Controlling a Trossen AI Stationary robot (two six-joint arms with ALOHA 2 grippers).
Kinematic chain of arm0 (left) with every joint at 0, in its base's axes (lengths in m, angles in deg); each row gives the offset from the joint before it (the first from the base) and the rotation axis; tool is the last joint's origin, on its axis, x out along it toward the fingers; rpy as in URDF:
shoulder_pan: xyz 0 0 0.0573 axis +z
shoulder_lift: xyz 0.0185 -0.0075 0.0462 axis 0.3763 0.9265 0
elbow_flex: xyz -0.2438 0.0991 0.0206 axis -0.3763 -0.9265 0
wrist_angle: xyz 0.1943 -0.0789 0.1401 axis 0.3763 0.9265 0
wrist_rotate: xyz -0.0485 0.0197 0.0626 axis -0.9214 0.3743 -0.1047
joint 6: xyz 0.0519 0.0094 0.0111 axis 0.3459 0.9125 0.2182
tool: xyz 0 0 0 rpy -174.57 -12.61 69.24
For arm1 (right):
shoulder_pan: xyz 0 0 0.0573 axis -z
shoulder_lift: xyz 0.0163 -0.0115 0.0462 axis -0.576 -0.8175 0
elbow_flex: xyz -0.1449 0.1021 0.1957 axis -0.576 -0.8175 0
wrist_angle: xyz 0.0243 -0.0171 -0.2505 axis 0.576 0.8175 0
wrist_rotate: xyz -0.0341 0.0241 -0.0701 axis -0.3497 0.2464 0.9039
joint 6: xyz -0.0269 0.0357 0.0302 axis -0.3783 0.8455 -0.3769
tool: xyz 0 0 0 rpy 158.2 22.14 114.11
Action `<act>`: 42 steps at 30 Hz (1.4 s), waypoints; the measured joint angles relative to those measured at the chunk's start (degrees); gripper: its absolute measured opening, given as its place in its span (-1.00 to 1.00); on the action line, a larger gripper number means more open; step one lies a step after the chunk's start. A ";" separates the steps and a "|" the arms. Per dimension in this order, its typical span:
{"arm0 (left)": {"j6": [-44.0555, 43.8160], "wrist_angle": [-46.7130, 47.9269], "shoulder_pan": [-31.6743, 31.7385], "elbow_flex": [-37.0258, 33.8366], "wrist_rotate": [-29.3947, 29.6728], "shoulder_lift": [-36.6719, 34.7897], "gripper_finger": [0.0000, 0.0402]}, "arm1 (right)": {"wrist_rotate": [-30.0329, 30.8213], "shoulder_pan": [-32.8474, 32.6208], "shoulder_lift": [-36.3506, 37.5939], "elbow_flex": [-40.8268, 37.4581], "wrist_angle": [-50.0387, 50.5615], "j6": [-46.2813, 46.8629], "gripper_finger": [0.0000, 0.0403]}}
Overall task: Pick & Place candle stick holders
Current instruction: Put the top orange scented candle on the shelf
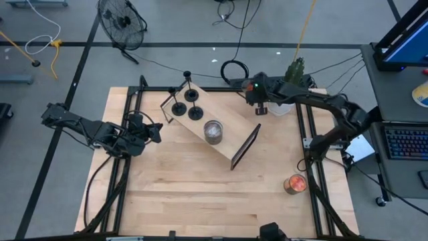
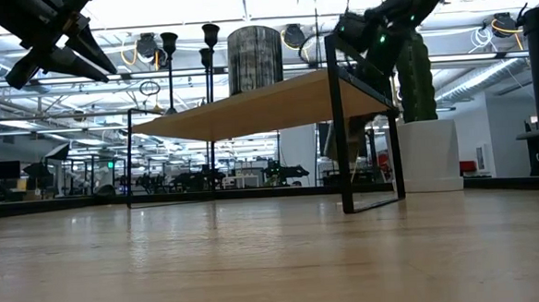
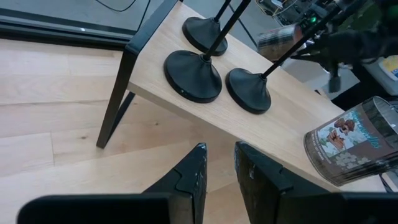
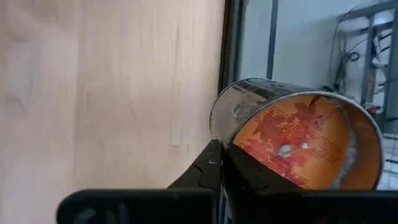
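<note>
High view: three candle stick holders [image 1: 186, 107] stand together on the wooden shelf [image 1: 227, 137], next to a jar [image 1: 213, 131]. Left end effector [image 1: 152, 131] hovers beside the shelf, fingers slightly apart and empty. Right end effector [image 1: 261, 109] is closed near the shelf's far end, holding another jar by its rim.

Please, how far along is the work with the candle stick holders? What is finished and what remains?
Done: three candle stick holders stand upright at one end of the wooden shelf. In hand: a jar. The right end effector is shut on the jar's rim near the shelf's other end; the left end effector hovers by the holders, fingers slightly apart, empty. Left: no further holder shows on the table, so probably setting down the held jar and pulling the arms back.
</note>
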 joint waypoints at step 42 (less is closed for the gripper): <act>7.66 -0.02 -0.01 0.00 -0.15 0.13 -0.56 | -8.06 -29.59 5.81 21.40 30.05 5.41 -1.00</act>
